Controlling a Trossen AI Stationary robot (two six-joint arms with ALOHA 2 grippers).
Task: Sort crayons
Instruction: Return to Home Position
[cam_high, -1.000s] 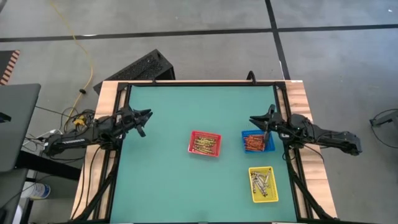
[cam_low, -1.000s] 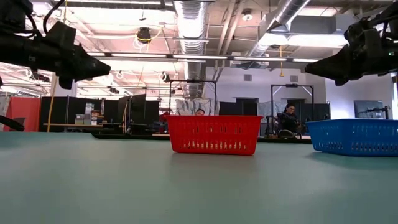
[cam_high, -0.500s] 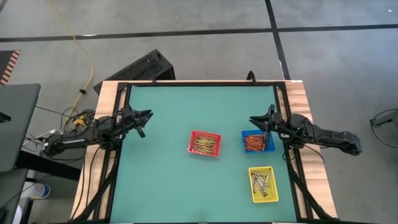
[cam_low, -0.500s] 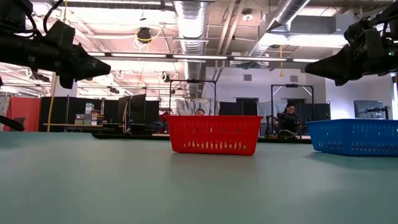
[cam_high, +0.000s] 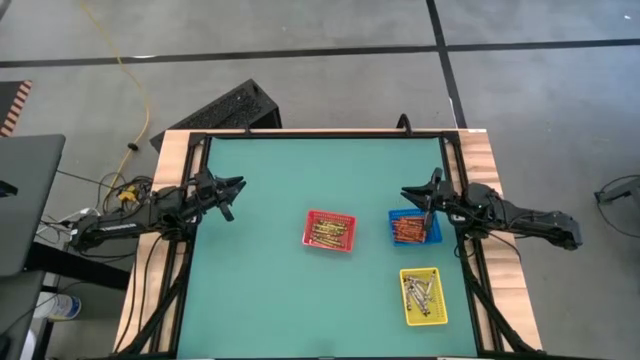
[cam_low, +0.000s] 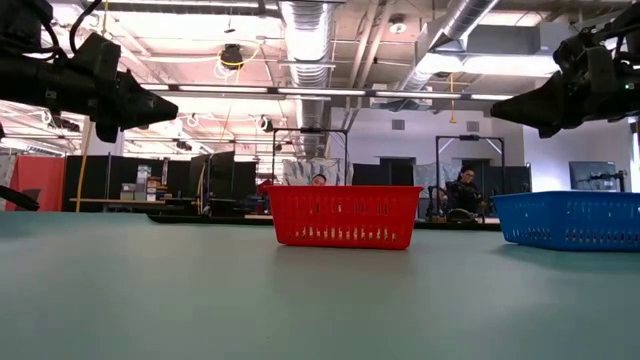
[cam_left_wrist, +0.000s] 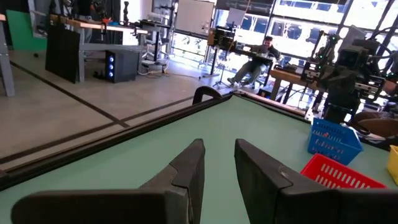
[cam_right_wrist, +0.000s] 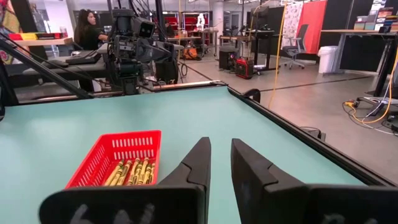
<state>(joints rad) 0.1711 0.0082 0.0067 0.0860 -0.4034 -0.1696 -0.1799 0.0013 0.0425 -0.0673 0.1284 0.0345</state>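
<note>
Parking both arms looks like the step in hand, and the job seems approx. complete: no loose sticks show on the green tabletop (cam_high: 270, 290). The left pincer (cam_high: 236, 186) hangs raised over the tabletop's left edge, well apart from every tray. Its fingers are spread by a narrow gap w/ nothing between. The right pincer (cam_high: 407, 192) hangs raised at the right edge, just beside & above the blue slotted plastic tray (cam_low: 570, 215). It's in the same state: narrow gap, empty.

To finish well, I'd judge: keep both wrists high & level and draw each arm back along its own line w/o dipping. This matters esp. on the right, b/c that tray sits close under the tip and a low sweep could clip its rim and spill it. Stop slowly; no need to alter the fingers.

Crayons, by tray:
- **Red tray:** the yellowish paper-wrapped crayons (cam_right_wrist: 134, 171) lie in the red slotted plastic tray (cam_low: 345, 210), mid-tabletop. They lie flat, side by side, w/ long axes approx. parallel and running left-right across the tabletop, i.e. along the tray's longer side.
- **Blue tray:** the orange-red crayons (cam_high: 408, 231) fill this one, and seem packed approx. left-right too.
- **Yellow tray:** the grey-silver crayons (cam_high: 422, 290) sit in the yellow plastic tray (cam_high: 405, 298), further along the right edge. They lie looser, mostly along that tray's long side, w/ a few aslant.

Which end is the tip: can't tell.
</note>
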